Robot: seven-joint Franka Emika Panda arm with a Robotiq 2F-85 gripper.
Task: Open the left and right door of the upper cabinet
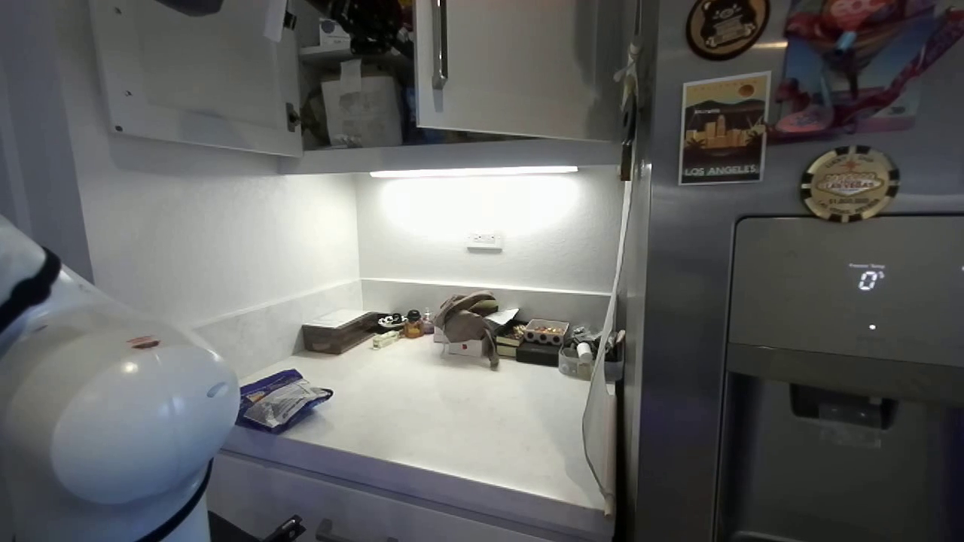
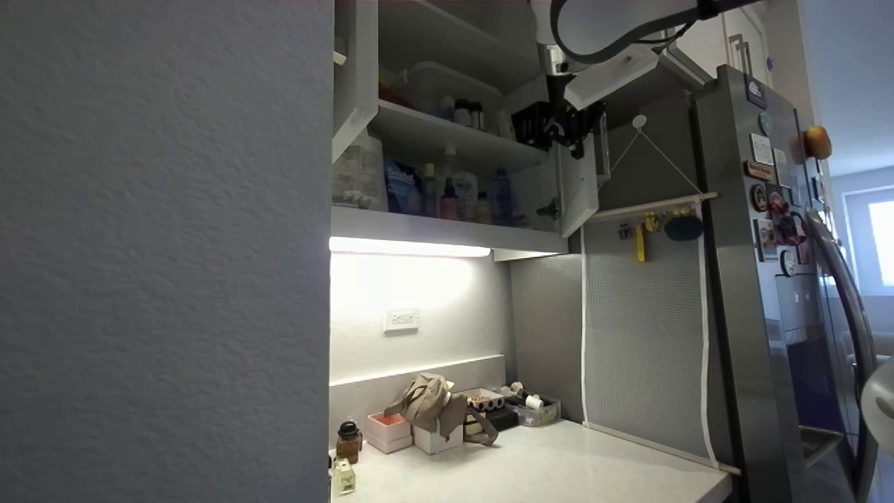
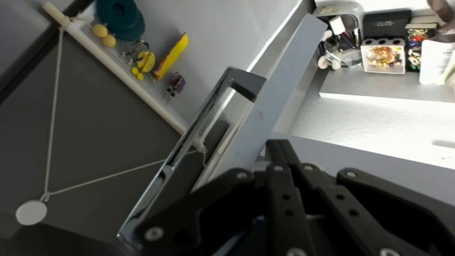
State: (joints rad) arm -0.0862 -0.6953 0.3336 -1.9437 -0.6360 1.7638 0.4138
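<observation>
- The step in hand, as I judge it, is to swing the right door wider by pushing from its inner side.
- Your gripper has its jaws closed; the two fingers lie together and I see nothing held between them.
- The right door is partly open, just beside the jaws, to the left of the fingertips in the wrist view. Its chrome handle is on the outer face, away from the jaws. Whether the tips touch the panel, I cannot tell.
- The left door stands wide open, well apart from the jaws, so I think it needs no more work.
- Push with the jaws closed, like one firm finger, near the free edge, where less force is probably enough.
- Follow a slow arc around the hinge, outward and then toward the fridge; a straight push may let the tips slide off.
- Mind the bottles in the upper cabinet, lower than the jaws; a careless swing could knock them.
- Beyond the door from the jaws hangs a wooden rod; please slow down before the handle can strike it.
</observation>
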